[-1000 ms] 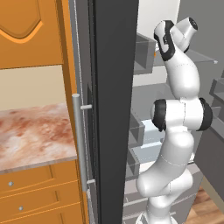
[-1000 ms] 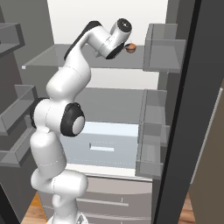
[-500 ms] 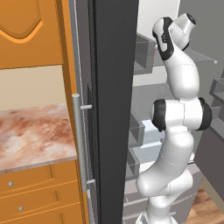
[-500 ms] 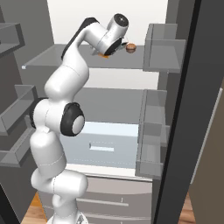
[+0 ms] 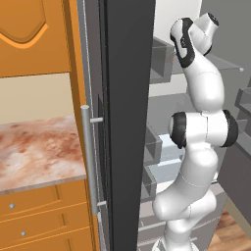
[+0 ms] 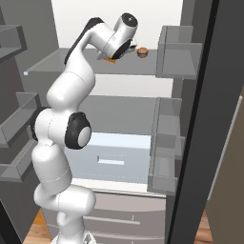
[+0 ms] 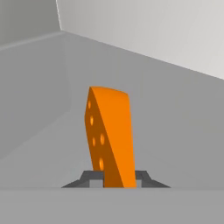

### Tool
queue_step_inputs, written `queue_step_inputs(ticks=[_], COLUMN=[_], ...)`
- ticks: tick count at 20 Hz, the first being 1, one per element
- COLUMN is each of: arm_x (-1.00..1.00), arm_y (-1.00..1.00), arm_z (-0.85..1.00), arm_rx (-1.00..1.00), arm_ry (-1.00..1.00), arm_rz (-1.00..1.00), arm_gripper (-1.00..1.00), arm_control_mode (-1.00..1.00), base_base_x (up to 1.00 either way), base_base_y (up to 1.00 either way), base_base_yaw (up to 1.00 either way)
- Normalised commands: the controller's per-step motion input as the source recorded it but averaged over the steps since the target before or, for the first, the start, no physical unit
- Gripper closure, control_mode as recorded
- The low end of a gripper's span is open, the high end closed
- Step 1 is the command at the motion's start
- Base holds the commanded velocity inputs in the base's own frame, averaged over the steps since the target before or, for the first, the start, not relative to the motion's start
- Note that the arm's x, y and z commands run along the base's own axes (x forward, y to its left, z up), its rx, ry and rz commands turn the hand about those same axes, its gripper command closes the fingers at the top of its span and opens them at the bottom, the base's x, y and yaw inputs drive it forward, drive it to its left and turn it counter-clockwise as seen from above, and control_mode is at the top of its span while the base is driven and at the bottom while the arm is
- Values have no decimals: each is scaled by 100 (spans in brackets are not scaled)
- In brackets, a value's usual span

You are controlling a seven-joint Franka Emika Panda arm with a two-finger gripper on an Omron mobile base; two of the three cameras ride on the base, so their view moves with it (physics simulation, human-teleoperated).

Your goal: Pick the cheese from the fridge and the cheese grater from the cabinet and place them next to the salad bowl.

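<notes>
In the left base view, going from left to right, there is first an orange cabinet (image 5: 29,34) up high. Its top and left side are cut off by the edge. Under it lies a pink and brown stone counter (image 5: 37,149), and below that are orange drawers (image 5: 44,223) with tiny round knobs. Next comes the long silver handle (image 5: 87,162) on the dark door of the fridge (image 5: 128,122). This door stands open and hides a lot of the shelves behind it. To the right of the door the white arm (image 5: 201,147) goes up and bends into the fridge. Its hand is turned away here, so the fingers and what they hold cannot be seen.

The right base view looks straight into the fridge. The arm is on the left and reaches up to the top shelf (image 6: 143,66). The gripper (image 6: 113,58) is low over that shelf, and a bit of orange peeks out under it. Just to the right sits a small round brown thing (image 6: 141,52); it is too small to tell what it is. Farther right are grey door bins (image 6: 178,57).

The hand view shows it best. The cheese (image 7: 109,135) is an orange wedge with little holes, standing up tall. The two dark fingertips (image 7: 89,178) are pressed against its bottom from both sides, so the gripper is clamped on the cheese. Its lowest part is hidden.
</notes>
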Motion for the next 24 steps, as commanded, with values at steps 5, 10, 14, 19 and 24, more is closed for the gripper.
queue_step_inputs(ticks=[5, 10, 14, 19, 24], arm_x=[-27, -29, -53, -91, -100], arm_y=[18, 28, 10, 3, 5], arm_z=[0, 1, 0, -4, -4], arm_rx=[0, 0, 0, 0, 0], arm_ry=[0, 0, 0, 0, -7], arm_rz=[0, 0, 0, 0, 0], arm_gripper=[100, 100, 100, 100, 100], arm_control_mode=[-100, -100, -100, -100, -100], base_base_x=[0, 0, 0, 0, 0], base_base_y=[0, 0, 0, 0, 0], base_base_yaw=[0, 0, 0, 0, 0])
